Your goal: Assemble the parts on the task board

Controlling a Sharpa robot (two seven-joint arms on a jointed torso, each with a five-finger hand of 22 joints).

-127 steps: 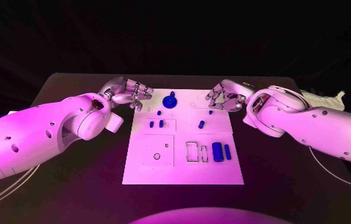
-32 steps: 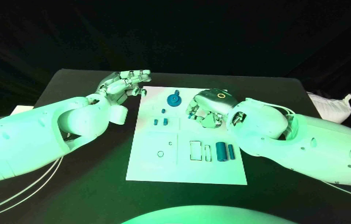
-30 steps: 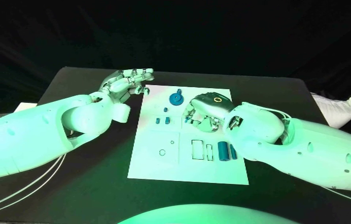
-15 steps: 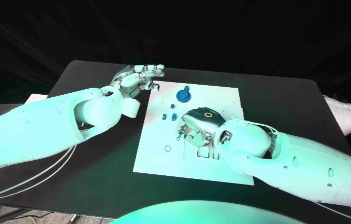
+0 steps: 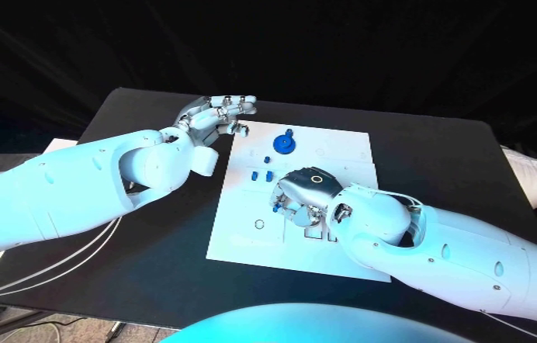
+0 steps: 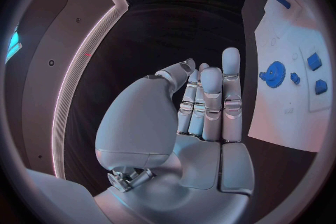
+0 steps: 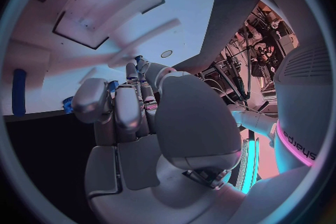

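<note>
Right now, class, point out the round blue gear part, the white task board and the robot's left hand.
round blue gear part (image 5: 285,143), head view, disc centre
white task board (image 5: 344,143), head view, bare far corner
left hand (image 5: 219,115), head view, palm

Right hand (image 5: 300,198) over task board (image 5: 347,145)

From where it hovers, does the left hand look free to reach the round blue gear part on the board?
Probably yes. The left hand hangs open off the board's far-left corner, and bare board lies between it and the gear; the right hand works nearer the middle.
</note>
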